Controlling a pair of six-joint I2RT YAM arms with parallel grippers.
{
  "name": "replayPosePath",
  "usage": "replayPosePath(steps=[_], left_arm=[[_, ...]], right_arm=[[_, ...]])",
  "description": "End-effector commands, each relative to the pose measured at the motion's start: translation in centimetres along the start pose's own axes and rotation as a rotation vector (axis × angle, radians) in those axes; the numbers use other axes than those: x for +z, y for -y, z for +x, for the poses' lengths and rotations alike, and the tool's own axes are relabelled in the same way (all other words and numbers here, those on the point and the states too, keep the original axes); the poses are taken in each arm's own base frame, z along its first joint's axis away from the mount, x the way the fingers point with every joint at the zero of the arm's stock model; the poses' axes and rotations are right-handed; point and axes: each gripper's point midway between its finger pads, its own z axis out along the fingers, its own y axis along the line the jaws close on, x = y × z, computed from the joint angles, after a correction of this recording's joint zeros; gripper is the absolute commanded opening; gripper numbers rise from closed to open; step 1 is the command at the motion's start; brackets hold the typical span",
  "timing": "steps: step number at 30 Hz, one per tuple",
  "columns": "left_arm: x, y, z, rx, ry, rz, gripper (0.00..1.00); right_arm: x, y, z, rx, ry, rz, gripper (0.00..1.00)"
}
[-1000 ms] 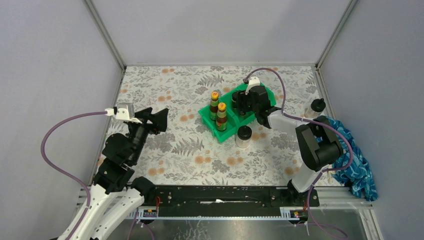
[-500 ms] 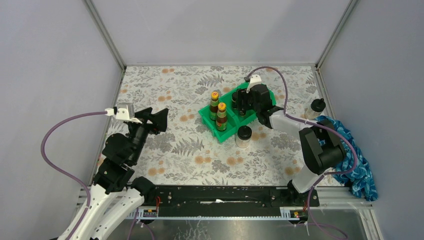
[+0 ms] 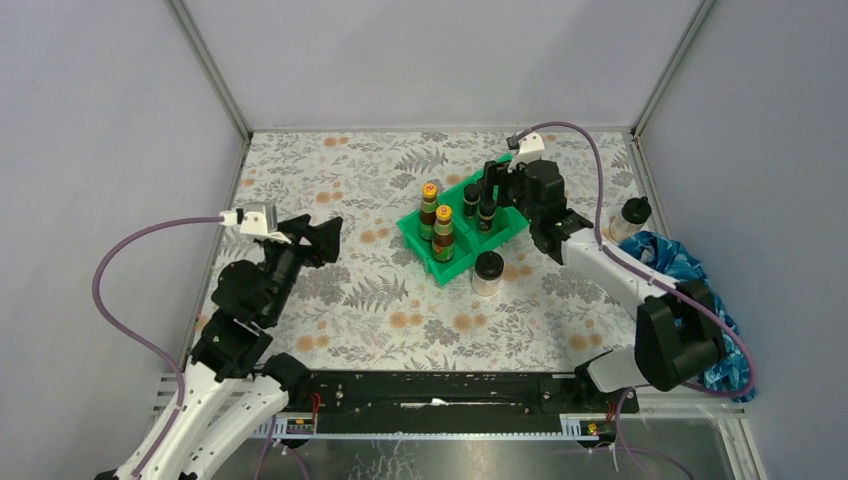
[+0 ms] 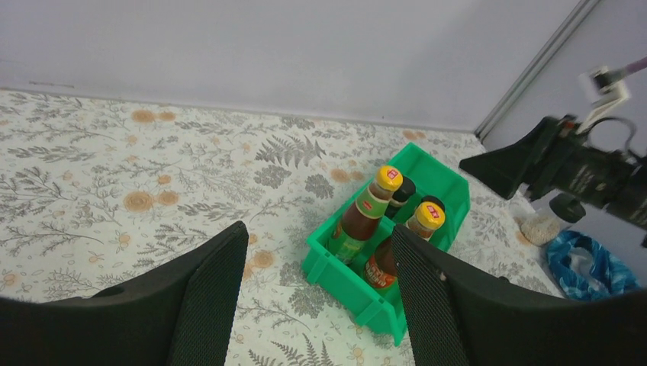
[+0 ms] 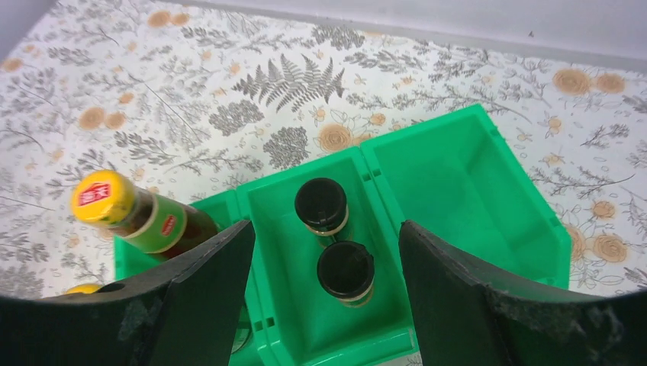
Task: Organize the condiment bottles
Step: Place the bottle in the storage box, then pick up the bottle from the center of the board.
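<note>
The green bin [image 3: 425, 245] holds two brown condiment bottles with yellow caps [image 3: 429, 205] [image 3: 443, 233] in its left compartment. Two short black-capped jars [image 5: 321, 204] [image 5: 346, 269] stand upright in the middle compartment. My right gripper [image 5: 326, 227] hovers open above these two jars, touching neither. One clear black-lidded jar [image 3: 488, 272] stands on the table just in front of the bin. Another [image 3: 630, 218] stands at the far right. My left gripper [image 3: 318, 235] is open and empty, well left of the bin, facing it.
The bin's right compartment [image 5: 465, 175] has nothing in it. A blue patterned cloth [image 3: 705, 310] lies at the table's right edge beside the far clear jar. Grey walls close in the flowered table on three sides.
My right gripper has opened wider and drawn up and back from the bin's middle compartment, leaving a black-capped jar standing there. The left arm shifted slightly.
</note>
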Motion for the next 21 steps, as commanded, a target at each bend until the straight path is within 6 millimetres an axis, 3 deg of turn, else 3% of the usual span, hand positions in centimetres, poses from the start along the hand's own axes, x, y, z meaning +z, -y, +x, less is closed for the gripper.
replayPosePath(steps=[1,6,10,21], left_arm=[[0.9,0.8,0.9,0.019,-0.031,0.043,0.74],[1.9,1.7,2.5,0.032,-0.107,0.087,0.74],[2.5,2.3,3.6,0.034,-0.155,0.111,0.73],[2.9,3.4,5.2,0.032,-0.226,0.171,0.73]], right_arm=[[-3.0,-0.8,-3.2,0.026,0.072,-0.042,0.77],[-6.1,-1.3,-4.6,0.051,0.096,-0.068,0.77],[-8.5,-2.3,-4.5,0.075,0.096,-0.093,0.76],[-14.8,-3.4,0.4,0.081,-0.03,-0.045,0.77]])
